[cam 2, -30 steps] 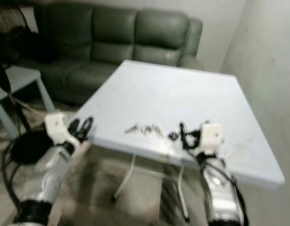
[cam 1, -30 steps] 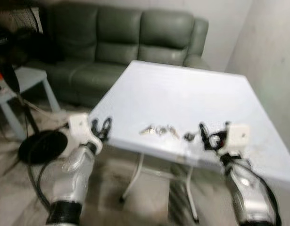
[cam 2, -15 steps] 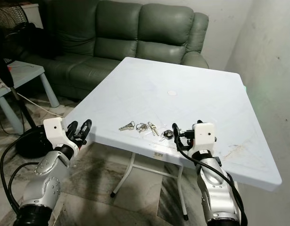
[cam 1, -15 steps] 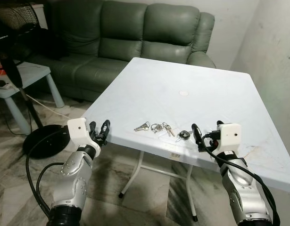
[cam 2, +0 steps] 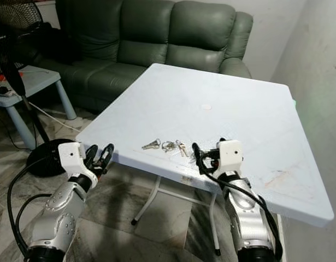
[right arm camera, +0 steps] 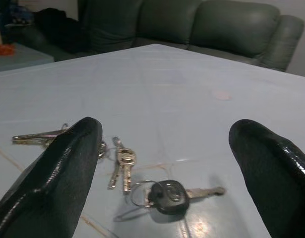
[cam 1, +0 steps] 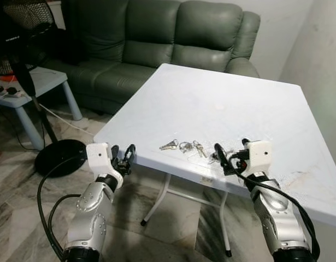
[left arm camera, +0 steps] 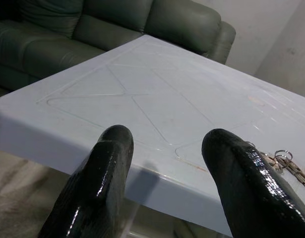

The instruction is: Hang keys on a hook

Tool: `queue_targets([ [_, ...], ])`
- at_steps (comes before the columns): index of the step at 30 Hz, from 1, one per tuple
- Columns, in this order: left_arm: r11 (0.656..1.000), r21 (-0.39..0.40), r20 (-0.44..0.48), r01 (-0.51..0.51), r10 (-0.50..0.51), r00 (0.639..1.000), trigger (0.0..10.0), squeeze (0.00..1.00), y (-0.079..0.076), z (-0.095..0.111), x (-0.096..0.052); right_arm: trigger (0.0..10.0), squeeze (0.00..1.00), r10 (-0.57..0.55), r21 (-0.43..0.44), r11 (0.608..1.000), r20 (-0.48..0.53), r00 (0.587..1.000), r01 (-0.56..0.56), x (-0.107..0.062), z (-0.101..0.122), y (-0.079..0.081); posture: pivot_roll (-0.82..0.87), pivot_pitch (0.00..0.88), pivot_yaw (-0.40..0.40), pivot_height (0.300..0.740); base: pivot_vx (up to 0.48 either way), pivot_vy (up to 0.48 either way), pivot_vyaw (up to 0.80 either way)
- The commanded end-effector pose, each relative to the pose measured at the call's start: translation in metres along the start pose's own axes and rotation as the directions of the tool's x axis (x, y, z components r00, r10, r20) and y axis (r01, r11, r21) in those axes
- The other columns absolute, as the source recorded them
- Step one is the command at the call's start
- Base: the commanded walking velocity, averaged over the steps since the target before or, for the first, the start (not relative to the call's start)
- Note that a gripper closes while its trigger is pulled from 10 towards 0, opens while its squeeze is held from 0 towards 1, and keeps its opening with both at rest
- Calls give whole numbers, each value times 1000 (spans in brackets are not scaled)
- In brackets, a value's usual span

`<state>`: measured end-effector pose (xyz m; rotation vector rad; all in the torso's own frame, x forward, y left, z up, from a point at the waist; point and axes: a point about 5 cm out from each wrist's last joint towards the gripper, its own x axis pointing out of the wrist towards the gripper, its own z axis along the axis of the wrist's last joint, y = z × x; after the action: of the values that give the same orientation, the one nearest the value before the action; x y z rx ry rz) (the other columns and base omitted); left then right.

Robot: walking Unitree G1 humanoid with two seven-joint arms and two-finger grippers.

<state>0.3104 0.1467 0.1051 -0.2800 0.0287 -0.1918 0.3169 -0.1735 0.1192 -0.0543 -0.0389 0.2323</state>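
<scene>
The robot has stepped closer to the white surface, where the keys lie untouched near the front edge, the right gripper now over them, the left gripper alongside, both jaws open

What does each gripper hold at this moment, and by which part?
Nothing is held. The right gripper is open above the black-headed key on the table; the left gripper is open at the table's edge.

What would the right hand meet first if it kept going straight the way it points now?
Most likely the green sofa beyond the white table, as the right hand points level and would pass above the black-headed key. The other keys lie just beyond it.
</scene>
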Motion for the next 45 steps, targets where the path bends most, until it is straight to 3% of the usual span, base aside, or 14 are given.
queue_targets([
  [1, 999, 30, 9, 35, -35, 999, 10000, 0, -6, 3, -1, 10000, 1000, 5, -8, 1000, 5, 1000, -5, 4, 2, 1, 188, 0, -40, 740, 0, 0, 0],
  [4, 998, 42, 1, 47, -47, 999, 10000, 0, -8, 1, -2, 10000, 1000, -9, -28, 1000, 0, 1000, 9, 7, 2, 2, 189, 0, -39, 740, 0, 0, 0],
  [5, 998, 42, -8, 56, -56, 998, 10000, 0, -10, -2, -4, 10000, 945, -4, -50, 999, -17, 1000, 3, 11, 1, 5, 189, 0, -39, 740, 0, 0, 0],
  [6, 997, 47, -17, 65, -64, 998, 10000, 0, -12, -4, -5, 10000, 0, -2, -61, 998, -37, 999, 0, 14, 0, 7, 189, 0, -37, 740, 0, 0, 0],
  [21, 991, 74, -76, 115, -110, 991, 10000, 0, -29, -16, -13, 10000, 0, -121, -14, 993, -144, 982, 121, 39, -10, 36, 197, 0, -30, 740, 0, 0, 0],
  [36, 980, 105, -94, 168, -159, 983, 10000, 0, -38, -16, -14, 10000, 0, -327, -65, 945, -248, 912, 321, 41, -24, 42, 212, 0, -27, 740, 0, 0, 0],
  [45, 980, 112, -95, 164, -154, 984, 10000, 0, -37, -16, -15, 9765, 0, -336, -61, 941, -267, 903, 332, 39, -28, 53, 219, 0, -31, 740, 0, 0, 0],
])
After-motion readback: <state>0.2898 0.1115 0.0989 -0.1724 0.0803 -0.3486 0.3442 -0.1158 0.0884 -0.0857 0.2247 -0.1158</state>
